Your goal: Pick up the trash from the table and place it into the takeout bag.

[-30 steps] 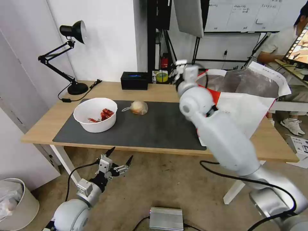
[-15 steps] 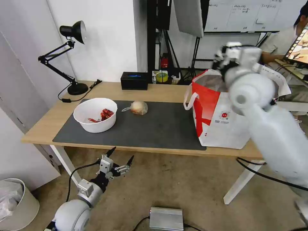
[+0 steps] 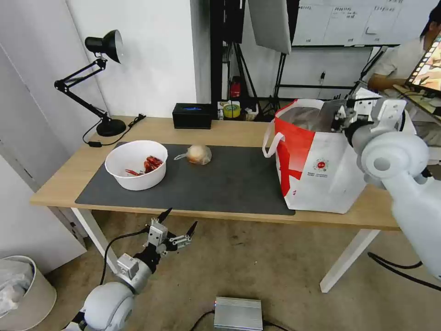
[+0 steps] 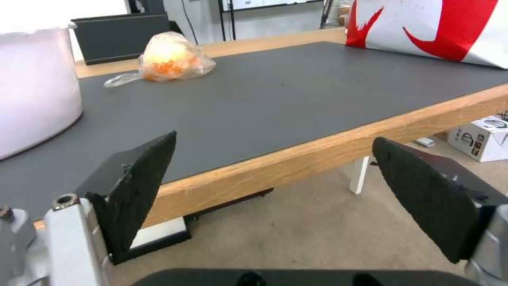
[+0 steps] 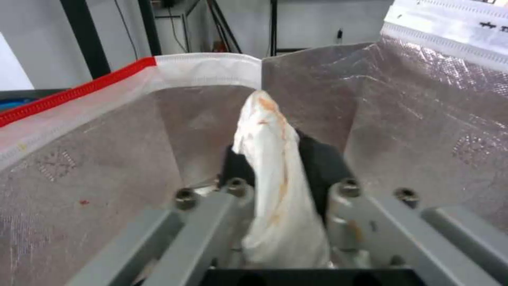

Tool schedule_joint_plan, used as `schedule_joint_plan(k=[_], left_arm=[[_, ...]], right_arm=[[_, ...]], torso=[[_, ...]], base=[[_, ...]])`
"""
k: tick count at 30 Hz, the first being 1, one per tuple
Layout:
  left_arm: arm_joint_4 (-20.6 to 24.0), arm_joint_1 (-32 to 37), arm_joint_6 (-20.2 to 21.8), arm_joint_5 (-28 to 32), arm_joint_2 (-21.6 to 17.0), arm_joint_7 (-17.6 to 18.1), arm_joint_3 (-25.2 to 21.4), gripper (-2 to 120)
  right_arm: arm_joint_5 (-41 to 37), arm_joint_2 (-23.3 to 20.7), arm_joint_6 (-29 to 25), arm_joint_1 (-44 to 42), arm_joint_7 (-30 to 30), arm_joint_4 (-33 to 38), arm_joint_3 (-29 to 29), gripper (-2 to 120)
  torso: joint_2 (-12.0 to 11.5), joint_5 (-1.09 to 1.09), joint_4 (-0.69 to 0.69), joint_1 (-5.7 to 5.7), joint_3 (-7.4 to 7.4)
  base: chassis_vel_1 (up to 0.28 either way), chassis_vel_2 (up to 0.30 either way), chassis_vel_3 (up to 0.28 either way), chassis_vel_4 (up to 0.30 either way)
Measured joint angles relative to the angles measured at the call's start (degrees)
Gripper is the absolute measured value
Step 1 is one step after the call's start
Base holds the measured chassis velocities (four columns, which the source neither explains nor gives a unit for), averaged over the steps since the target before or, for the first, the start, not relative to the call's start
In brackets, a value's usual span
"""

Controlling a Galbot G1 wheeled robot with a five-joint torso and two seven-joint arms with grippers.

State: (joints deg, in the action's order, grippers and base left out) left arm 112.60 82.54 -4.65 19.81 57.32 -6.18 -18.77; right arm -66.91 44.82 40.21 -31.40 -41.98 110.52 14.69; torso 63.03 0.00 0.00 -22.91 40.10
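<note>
**Right gripper releasing tissue at the mouth of the takeout bag**

The right gripper (image 5: 275, 159) is opening to let go of a crumpled white tissue (image 5: 272, 167) stained with orange streaks; the tissue stands up between the two black pads (image 5: 323, 163) and trails back toward the wrist. Directly ahead of and around the gripper is the silver foil lining of the takeout bag (image 5: 407, 131), with the bag's red and white rim beyond the fingertips. In the head view the right gripper (image 3: 342, 120) sits at the bag's open top, over the near right part of the opening, and the takeout bag (image 3: 317, 179) stands upright on the right end of the table (image 3: 229, 131), partly on the dark grey mat (image 3: 220, 184).

The left gripper (image 3: 177, 225) is held just in front of the front edge of the table, over the floor, with its black fingers (image 4: 137, 186) spread wide and nothing between them. Ahead of it, on the mat, lies the clear bag with a tan lump (image 4: 169, 59), well apart from the fingers; the white bowl (image 3: 136, 164) with red shells stands on the mat just beside that bag, toward the robot's left. A black box (image 3: 193, 115) sits at the far edge of the table behind both.
</note>
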Motion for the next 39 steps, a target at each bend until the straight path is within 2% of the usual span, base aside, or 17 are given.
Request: schedule_joint_plan(k=[1, 2, 5, 7, 9, 10, 16, 17, 20, 21, 24, 26, 28, 30, 32, 35, 39], left_arm=[[0.1, 0.0, 0.0, 0.0, 0.0, 0.0, 0.0, 100], [0.1, 0.0, 0.0, 0.0, 0.0, 0.0, 0.0, 100], [0.3, 0.3, 0.1, 0.0, 0.0, 0.1, -0.1, 100], [0.3, 0.3, 0.1, 0.0, 0.0, 0.1, -0.2, 100], [0.5, 0.4, 0.1, 0.0, 0.1, 0.1, -0.3, 100], [0.5, 0.4, 0.1, 0.0, 0.1, 0.1, -0.3, 100], [0.7, 0.6, 0.1, 0.0, 0.3, 0.2, -0.4, 100], [0.7, 0.6, 0.1, 0.0, 0.3, 0.2, -0.4, 100], [0.8, 0.8, 0.1, 0.0, 0.4, 0.2, -0.8, 100], [0.8, 0.8, 0.1, 0.0, 0.4, 0.2, -0.8, 100], [1.2, 1.3, 0.1, 0.0, 0.4, 0.2, -1.5, 100], [1.3, 1.4, 0.1, 0.1, 0.4, 0.2, -1.7, 100], [1.6, 1.8, 0.0, 0.3, 0.3, 0.2, -2.8, 100], [1.8, 2.0, 0.0, 0.4, 0.2, 0.2, -3.1, 100], [2.0, 2.2, -0.1, 0.6, -0.1, 0.2, -3.8, 100], [2.2, 2.4, -0.1, 0.7, -0.2, 0.2, -4.2, 100], [2.4, 2.5, -0.1, 0.8, -0.2, 0.2, -4.7, 100]], right_arm=[[0.0, 0.0, 0.0, 0.2, 0.0, 0.0, 0.0, 25], [0.0, 0.0, 0.0, 0.2, 0.0, 0.0, 0.0, 25], [0.0, -0.4, 0.0, 1.0, 0.0, 0.1, -0.3, 39], [0.0, -0.6, 0.0, 1.2, 0.0, 0.1, -0.4, 43], [-0.1, -0.9, 0.0, 1.5, 0.1, 0.3, -0.6, 55], [-0.1, -0.9, 0.0, 1.5, 0.1, 0.3, -0.6, 55], [-0.9, -1.2, -0.2, 1.4, 1.3, 1.1, -0.6, 79], [-0.9, -1.2, -0.2, 1.4, 1.3, 1.1, -0.6, 79], [-2.9, -0.8, -3.3, 1.7, 3.3, 1.7, -0.8, 95], [-2.9, -0.8, -3.3, 1.7, 3.3, 1.7, -0.8, 95], [-2.8, 0.4, -8.8, 2.1, 8.4, 2.0, -2.0, 100], [-2.6, 0.5, -9.5, 2.1, 9.3, 2.1, -2.2, 100], [-0.3, 0.7, -14.6, 1.3, 15.1, 3.3, -3.4, 100], [0.7, 0.7, -16.3, 0.6, 17.3, 4.0, -3.8, 100], [3.7, 0.2, -20.2, -2.4, 21.9, 6.1, -4.5, 100], [7.2, -0.5, -22.9, -6.3, 25.2, 8.2, -4.6, 100], [10.7, -1.7, -24.9, -12.5, 26.5, 12.0, -4.5, 100]], torso=[[0.0, 0.01, 0.0, 0.0, 0.0], [0.0, 0.01, 0.0, 0.0, 0.0], [0.0, 0.0, 0.0, 0.0, 0.0], [0.0, 0.0, 0.0, 0.0, 0.0], [0.0, 0.0, 0.0, 0.0, 0.0], [0.0, 0.0, 0.0, 0.0, 0.0], [0.0, 0.0, 0.0, 0.0, 0.0], [0.0, 0.0, 0.0, 0.0, 0.0], [0.0, 0.0, -0.01, 0.0, 0.0], [0.0, 0.0, -0.01, 0.0, 0.0], [0.0, 0.0, 0.01, -0.01, 0.0], [0.0, 0.0, 0.01, -0.01, 0.0], [0.0, 0.0, 0.01, 0.0, 0.0], [0.0, 0.0, 0.01, 0.0, 0.0], [0.0, 0.0, 0.01, -0.01, 0.0], [0.0, 0.0, 0.01, 0.0, 0.0], [0.0, 0.0, 0.0, 0.0, 0.0]], base=[[0.0, 0.0, 0.0, 0.0], [0.0, 0.0, 0.0, 0.0], [0.0, 0.0, 0.0, 0.0], [0.0, 0.0, 0.0, 0.0], [0.0, 0.0, 0.0, 0.0], [0.0, 0.0, 0.0, 0.0], [0.0, 0.0, 0.0, 0.0], [0.0, 0.0, 0.0, 0.0], [0.0, 0.0, 0.0, 0.0], [0.0, 0.0, 0.0, 0.0], [0.0, 0.0, 0.0, 0.0], [0.0, 0.0, 0.0, 0.0], [0.0, 0.0, 0.0, 0.0], [0.0, 0.0, 0.0, 0.0], [0.0, 0.0, 0.0, 0.0], [0.0, 0.0, 0.0, 0.0], [0.0, 0.0, 0.0, 0.0]])
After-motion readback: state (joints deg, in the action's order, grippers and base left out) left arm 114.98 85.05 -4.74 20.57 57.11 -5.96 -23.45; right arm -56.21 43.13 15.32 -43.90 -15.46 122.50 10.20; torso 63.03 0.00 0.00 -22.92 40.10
